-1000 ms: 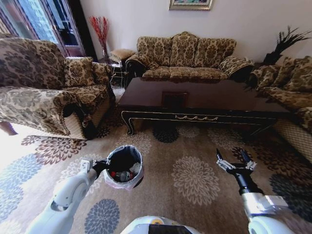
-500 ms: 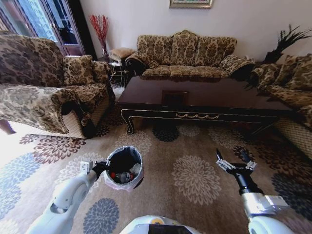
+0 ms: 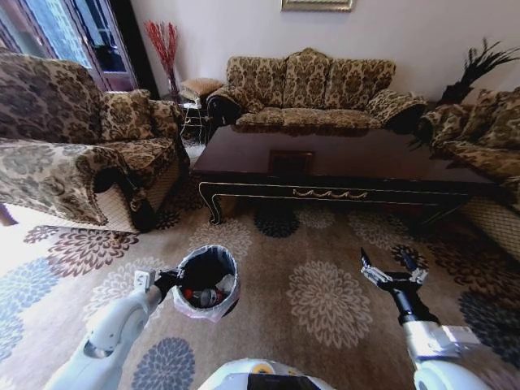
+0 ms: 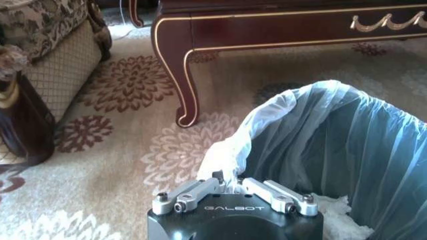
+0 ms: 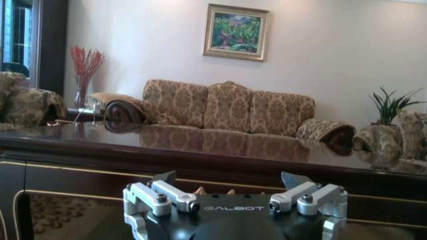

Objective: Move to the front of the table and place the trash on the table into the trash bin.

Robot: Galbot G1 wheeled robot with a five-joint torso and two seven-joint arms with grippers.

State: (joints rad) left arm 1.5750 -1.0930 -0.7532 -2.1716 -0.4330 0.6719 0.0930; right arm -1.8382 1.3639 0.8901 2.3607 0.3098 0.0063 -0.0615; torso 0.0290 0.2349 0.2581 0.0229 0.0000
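Left gripper stays clamped on the rim of the trash bin, which already holds the trash; right gripper hangs spread and empty; the table has drifted slightly as the camera moved, suggesting the robot is repositioning.

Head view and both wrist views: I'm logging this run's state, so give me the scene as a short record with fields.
left gripper: shut on the trash bin's rim, holding it above the carpet
right gripper: open, holding nothing, above the carpet in front of the table
trash bin: lined with a thin bag, tilted toward the robot
trash: bottle and wrappers lying inside the bin
table: dark glossy top, ahead of the robot
carpet: floral pattern
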